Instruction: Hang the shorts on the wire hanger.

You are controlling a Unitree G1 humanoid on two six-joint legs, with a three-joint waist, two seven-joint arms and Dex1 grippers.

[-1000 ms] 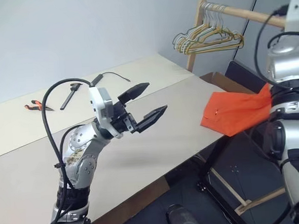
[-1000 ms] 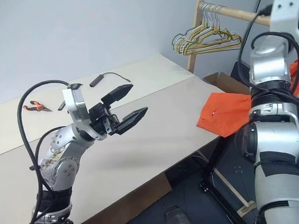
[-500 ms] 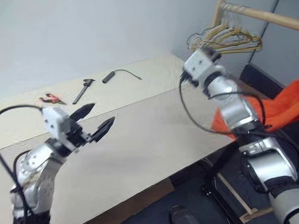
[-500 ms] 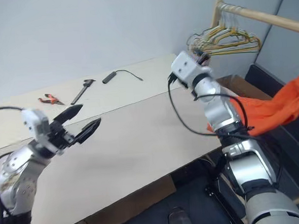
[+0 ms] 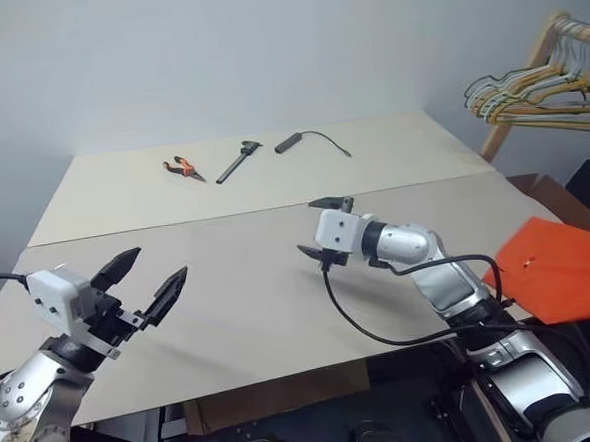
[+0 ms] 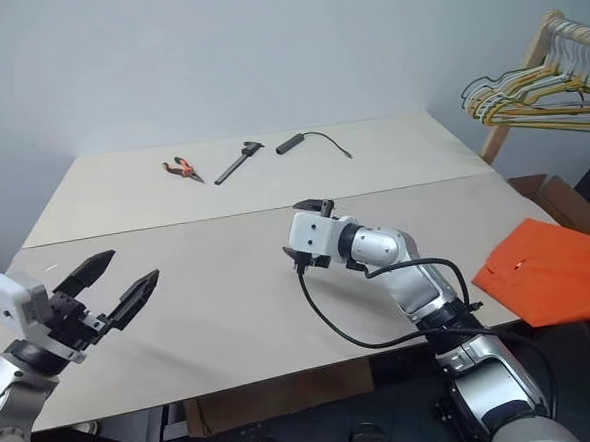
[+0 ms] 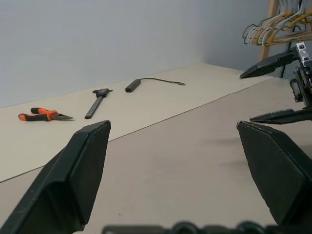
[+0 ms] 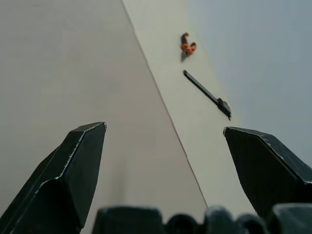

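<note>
At table's 3 o'clock edge: shorts point(image 5: 563, 268) lying flat, partly overhanging.
Right gripper point(image 5: 318, 227): hovering mid-table, jaws spread, empty.
Left gripper point(image 5: 148, 277): spread, empty.
Advice: swing right gripper toward 3 o'clock, pinch the edge of the fabric.

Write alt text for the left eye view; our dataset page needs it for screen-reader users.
Two open robot grippers, left and right, hover empty over a beige table. Orange shorts lie at its right edge, with a bunch of wire hangers on a wooden rack behind. Pliers, a caliper and a black cable lie at the far side.
</note>
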